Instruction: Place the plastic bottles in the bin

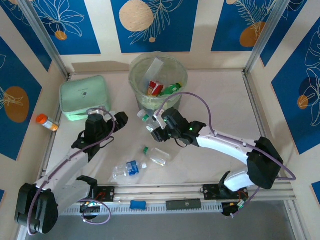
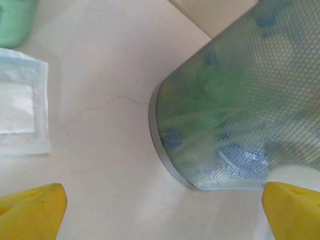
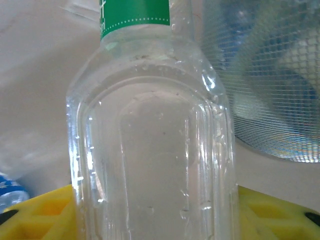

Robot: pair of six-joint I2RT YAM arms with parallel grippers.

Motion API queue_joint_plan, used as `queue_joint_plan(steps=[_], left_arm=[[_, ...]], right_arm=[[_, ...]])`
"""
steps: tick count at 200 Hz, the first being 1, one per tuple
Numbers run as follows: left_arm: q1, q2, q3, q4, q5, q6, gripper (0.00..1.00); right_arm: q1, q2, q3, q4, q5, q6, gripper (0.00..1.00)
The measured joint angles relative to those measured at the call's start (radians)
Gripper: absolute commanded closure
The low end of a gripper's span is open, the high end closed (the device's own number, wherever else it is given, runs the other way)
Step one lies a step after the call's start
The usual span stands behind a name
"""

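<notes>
Right wrist: clear, panelled plastic bottle (image 3: 155, 150)

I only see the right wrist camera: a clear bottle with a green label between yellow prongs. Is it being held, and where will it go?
Observer: Yes, the right gripper is shut on the clear bottle. Overhead, the open-topped bin stands just beyond it.
Visitor: Anything in there yet?
Observer: A red-labelled bottle and a green bottle.
Visitor: Any left?
Observer: A green-capped bottle and a blue-labelled bottle lie on the table, nearer the arms' bases.
</notes>
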Motion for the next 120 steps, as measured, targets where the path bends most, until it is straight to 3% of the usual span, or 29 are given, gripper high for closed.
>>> queue_joint_plan(steps=[64, 120], left_arm=[[0.024, -0.003, -0.005, 0.019, 0.019, -0.013, 0.00], [0.024, -0.007, -0.029, 0.023, 0.038, -0.010, 0.00]], right_arm=[[0.122, -0.127, -0.004, -0.078, 0.004, 0.097, 0.53], [0.034, -0.196, 0.095, -0.126, -0.012, 0.104, 0.54]])
